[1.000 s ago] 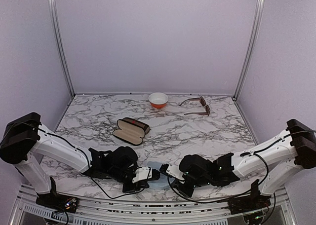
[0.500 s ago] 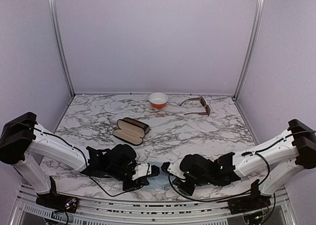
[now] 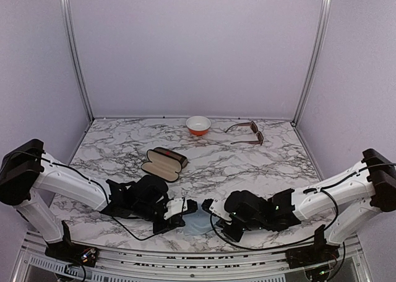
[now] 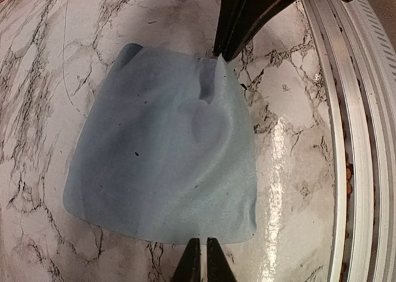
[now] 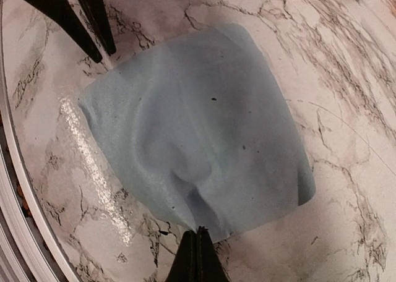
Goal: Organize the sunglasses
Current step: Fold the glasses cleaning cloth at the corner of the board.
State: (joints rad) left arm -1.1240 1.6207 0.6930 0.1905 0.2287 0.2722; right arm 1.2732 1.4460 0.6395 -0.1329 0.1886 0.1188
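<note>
The brown sunglasses (image 3: pixel 246 133) lie unfolded at the back right of the marble table, far from both arms. Near the front edge a pale blue cloth (image 3: pixel 197 223) lies spread between the two grippers. My right gripper (image 5: pixel 198 232) is shut on one corner of the blue cloth (image 5: pixel 198 127), which rises to a small peak at the tips. My left gripper (image 4: pixel 202 257) sits at the opposite edge of the cloth (image 4: pixel 164 146). Its jaws stand a hairline apart, with nothing seen between them. In the top view the left gripper (image 3: pixel 192 205) and right gripper (image 3: pixel 210 206) face each other.
An open brown case (image 3: pixel 164 164) lies left of centre. A small orange and white bowl (image 3: pixel 198 125) stands at the back middle. The metal rail of the table's front edge (image 4: pixel 346 140) runs close beside the cloth.
Both grippers have drawn slightly away from the front edge, and more of the cloth shows flat between them. The left jaws have eased by a hairline off the cloth's edge.
</note>
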